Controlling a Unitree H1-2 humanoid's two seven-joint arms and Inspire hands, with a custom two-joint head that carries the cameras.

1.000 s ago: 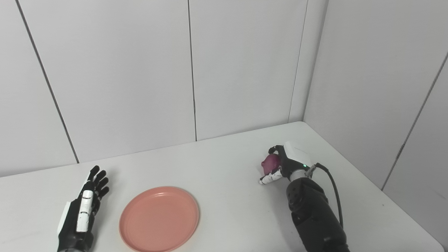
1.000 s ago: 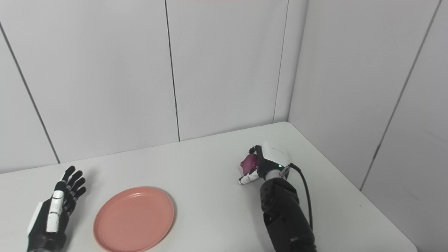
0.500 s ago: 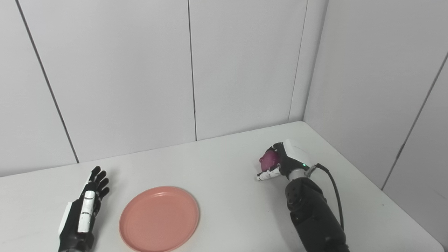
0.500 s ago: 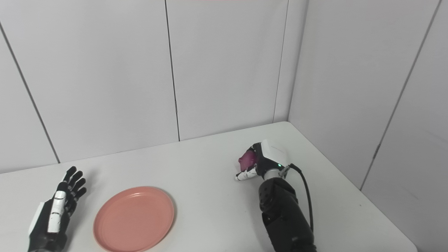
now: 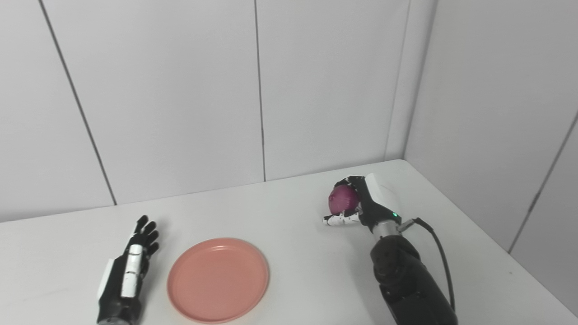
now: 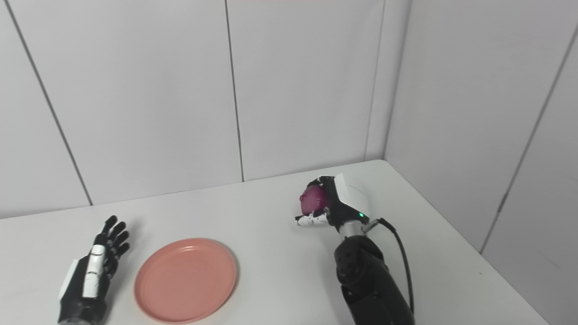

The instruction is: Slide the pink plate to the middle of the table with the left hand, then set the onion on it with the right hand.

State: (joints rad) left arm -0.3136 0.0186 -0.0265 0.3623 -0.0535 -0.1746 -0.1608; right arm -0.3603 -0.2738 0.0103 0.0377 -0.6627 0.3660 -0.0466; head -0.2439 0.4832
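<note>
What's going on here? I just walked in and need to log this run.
The right hand is closed around the onion, holding it over the table on the right side. The pink plate lies empty nearer the left, with nothing touching it. The left hand is open and on edge, thumb side up, beside the plate.

The right robot hand (image 5: 361, 203) has lifted the onion (image 5: 343, 200) off the table and turned it leftward.

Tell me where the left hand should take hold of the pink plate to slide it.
Best at the plate's left rim, coming from the left, where the open left hand already is. The plate is flat and shallow with a low raised lip, so fingers probably press there rather than wrap it.
</note>
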